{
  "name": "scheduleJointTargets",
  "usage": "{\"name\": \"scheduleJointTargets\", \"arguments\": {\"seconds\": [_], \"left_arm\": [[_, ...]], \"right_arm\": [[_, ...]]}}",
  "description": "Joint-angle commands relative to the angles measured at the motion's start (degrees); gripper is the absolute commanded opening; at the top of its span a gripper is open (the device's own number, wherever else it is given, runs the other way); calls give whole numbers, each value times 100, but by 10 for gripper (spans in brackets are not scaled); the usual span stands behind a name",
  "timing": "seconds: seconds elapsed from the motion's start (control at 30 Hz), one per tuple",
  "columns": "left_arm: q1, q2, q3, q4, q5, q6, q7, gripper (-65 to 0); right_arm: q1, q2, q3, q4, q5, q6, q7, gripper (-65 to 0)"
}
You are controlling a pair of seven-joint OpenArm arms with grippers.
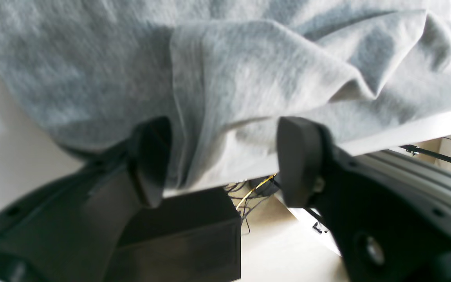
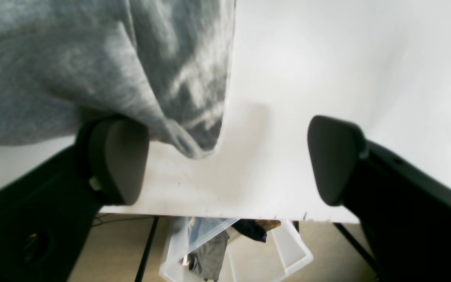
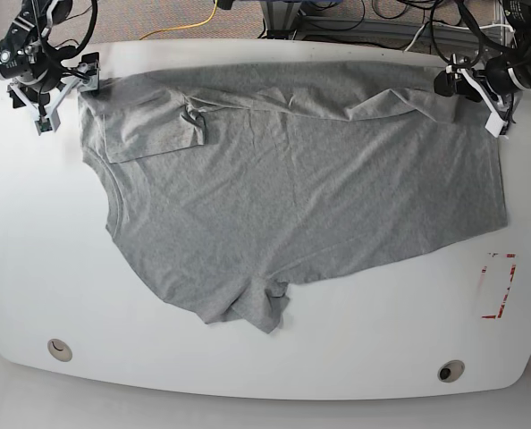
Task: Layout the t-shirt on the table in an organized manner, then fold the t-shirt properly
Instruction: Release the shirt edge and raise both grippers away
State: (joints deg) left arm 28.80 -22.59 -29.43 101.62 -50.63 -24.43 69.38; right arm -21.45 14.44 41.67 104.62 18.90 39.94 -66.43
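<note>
With both the left gripper (image 1: 221, 160) and right gripper (image 2: 229, 160) spread apart at the far edge of the t-shirt (image 3: 292, 197), neither clamped on cloth, the arms should lift clear before smoothing the creased sleeve nearest the red tape mark (image 3: 498, 286).

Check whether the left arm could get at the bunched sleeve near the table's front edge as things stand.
Probably yes, with a long reach. The left end effector is open at the far edge by the t-shirt hem; the sleeve lies exposed on the table, and nothing stands between.

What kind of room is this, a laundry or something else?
Probably a robotics lab or test workshop, not a laundry: a t-shirt lies on a big white table marked with red tape, and loose cables run behind it.
</note>
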Motion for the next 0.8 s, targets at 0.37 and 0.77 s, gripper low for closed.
{"name": "scheduleJointTargets", "arguments": {"seconds": [0.37, 0.77], "left_arm": [[-1, -611, -481, 84, 101, 3, 477, -226], [-1214, -682, -1140, 172, 127, -6, 565, -229]], "right_arm": [[-233, 161, 66, 769, 67, 6, -288, -29], [840, 99, 338, 725, 49, 6, -306, -29]]}}
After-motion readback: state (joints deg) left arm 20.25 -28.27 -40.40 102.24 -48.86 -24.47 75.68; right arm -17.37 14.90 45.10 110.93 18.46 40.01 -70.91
